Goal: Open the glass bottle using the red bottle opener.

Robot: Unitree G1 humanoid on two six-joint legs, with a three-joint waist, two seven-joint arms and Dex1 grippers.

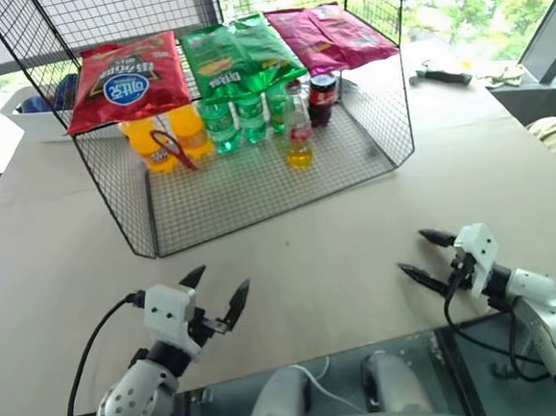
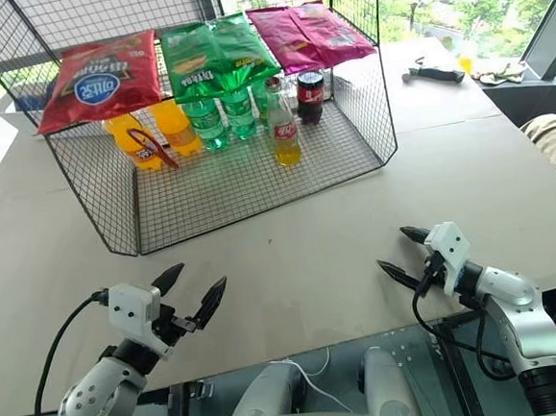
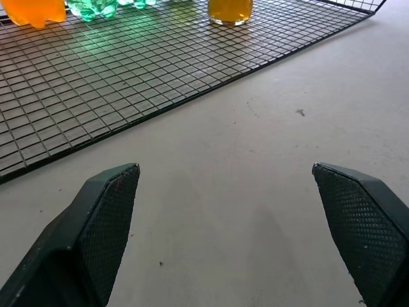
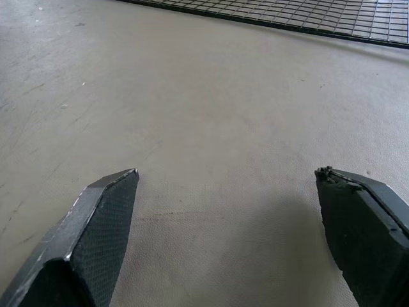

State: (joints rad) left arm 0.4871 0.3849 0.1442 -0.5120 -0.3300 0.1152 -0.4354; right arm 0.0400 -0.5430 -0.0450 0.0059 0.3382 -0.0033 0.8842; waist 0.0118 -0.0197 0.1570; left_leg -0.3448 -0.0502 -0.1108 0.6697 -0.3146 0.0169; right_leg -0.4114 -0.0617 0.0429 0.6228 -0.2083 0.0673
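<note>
The glass bottle [image 1: 298, 134] stands upright on the lower floor of a black wire rack [image 1: 257, 186], with yellow liquid at its base [image 3: 230, 11] and a red-and-white label. The red bottle opener [image 1: 172, 147] leans against the orange soda bottles at the rack's left. My left gripper [image 1: 222, 288] hovers open over the table in front of the rack, nothing between its fingers [image 3: 105, 217]. My right gripper [image 1: 418, 255] is open too, low over the table at the near right, its fingertips [image 4: 102, 217] empty.
Orange soda bottles [image 1: 166, 135], green plastic bottles [image 1: 237, 120] and a dark cola bottle [image 1: 323, 98] stand in the rack. Chip bags [image 1: 237, 52] lie on its upper shelf. A white bin [image 1: 35, 116] sits at the far left, a black tool [image 1: 441, 77] at the far right.
</note>
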